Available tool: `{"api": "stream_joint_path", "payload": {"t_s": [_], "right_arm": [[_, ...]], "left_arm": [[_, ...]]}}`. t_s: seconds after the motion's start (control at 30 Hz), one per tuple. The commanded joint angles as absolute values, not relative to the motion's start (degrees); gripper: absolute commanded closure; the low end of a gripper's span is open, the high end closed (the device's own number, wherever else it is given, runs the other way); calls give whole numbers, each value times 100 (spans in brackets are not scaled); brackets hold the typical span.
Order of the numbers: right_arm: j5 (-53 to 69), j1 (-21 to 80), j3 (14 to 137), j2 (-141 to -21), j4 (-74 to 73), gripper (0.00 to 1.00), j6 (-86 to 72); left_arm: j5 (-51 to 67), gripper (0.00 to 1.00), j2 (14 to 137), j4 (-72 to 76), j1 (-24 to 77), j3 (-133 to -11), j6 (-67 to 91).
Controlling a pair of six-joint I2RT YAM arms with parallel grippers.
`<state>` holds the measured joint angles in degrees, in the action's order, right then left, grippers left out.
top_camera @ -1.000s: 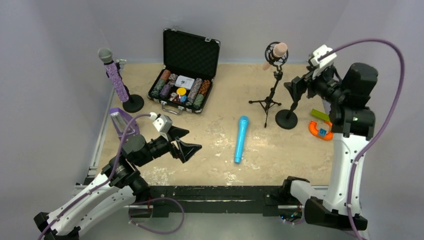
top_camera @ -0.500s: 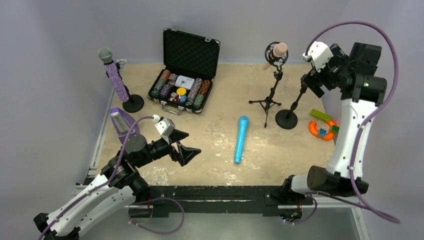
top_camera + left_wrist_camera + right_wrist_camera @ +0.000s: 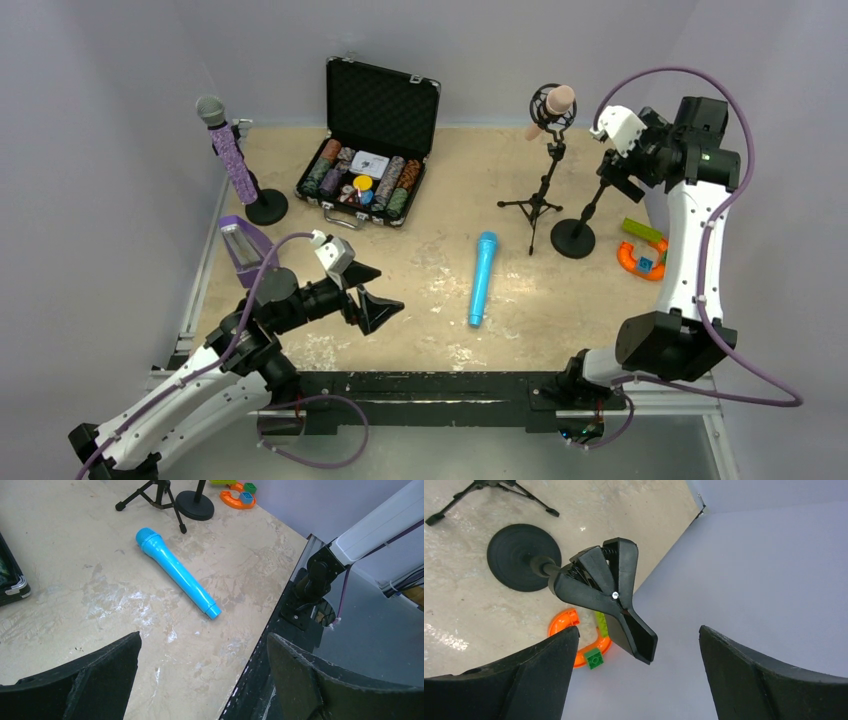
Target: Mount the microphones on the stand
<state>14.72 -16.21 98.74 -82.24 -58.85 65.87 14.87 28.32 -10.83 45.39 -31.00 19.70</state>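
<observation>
Your R claw [image 3: 638,630] has swung in on the clip [image 3: 599,582] of the empty stand [image 3: 524,557], fingers spread, nothing held; blue mic [image 3: 175,572] lies ahead of your spread L claw [image 3: 203,636], pickup pending.

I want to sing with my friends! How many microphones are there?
3. The purple microphone is clipped on the far-left stand, the pink microphone sits in the tripod stand, the blue microphone lies flat on the table.

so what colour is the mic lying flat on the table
The microphone is bright blue, clearest in the left wrist view.
</observation>
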Motion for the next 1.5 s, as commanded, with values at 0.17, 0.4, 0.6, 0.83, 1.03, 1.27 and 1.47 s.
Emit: {"api": "stream_joint_path", "payload": {"t_s": [0.17,0.4,0.6,0.83,1.03,1.27,1.47], "right_arm": [[1630,-1669,9814,-8526,-5820,21,7506],[1523,-1690,9955,-8750,-6250,55,7725],[1705,-1756,10023,-8386,-6335,71,7827],[2137,-1756,10397,-7823,-6689,100,7837],[2890,-1663,10810,-7451,-7492,100,7916],[3370,-690,10975,-7199,-8419,100,7588],[3522,193,10957,-7131,-8484,100,6965]], "left_arm": [[1627,1,2870,-852,4504,-3059,1907],[1633,1,2839,-887,4507,-3074,1925],[1654,1,2895,-920,4508,-3169,1918],[1737,1,3065,-927,4508,-3384,1855],[1827,1,3155,-1087,4509,-3609,1703],[1767,1,3101,-1555,4508,-4029,1372],[1607,1,3001,-2013,4509,-4363,1233]]}}
